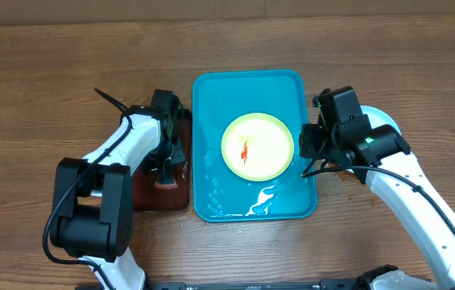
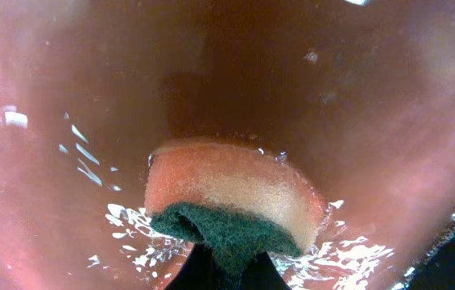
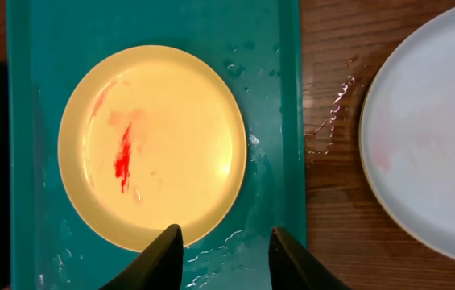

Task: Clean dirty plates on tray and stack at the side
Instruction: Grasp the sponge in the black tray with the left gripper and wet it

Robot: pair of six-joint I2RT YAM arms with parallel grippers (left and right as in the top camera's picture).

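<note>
A pale yellow-green plate (image 1: 258, 147) with a red sauce smear lies in the middle of the turquoise tray (image 1: 211, 105). The right wrist view shows the same plate (image 3: 153, 145) on the wet tray (image 3: 275, 97). My right gripper (image 3: 223, 242) hangs open over the tray's right edge, by the plate's rim, with nothing between its fingers. A white-bluish plate (image 3: 428, 137) rests on the table right of the tray. My left gripper (image 2: 227, 272) is shut on an orange sponge (image 2: 235, 189) with a green scouring side, down in the wet reddish-brown tray.
The small black tray (image 1: 180, 197) with a reddish-brown inside stands against the turquoise tray's left side, water pooled in it. Water drops lie on the turquoise tray's front part (image 1: 263, 197). Bare wooden table (image 1: 50, 80) stretches to the left and back.
</note>
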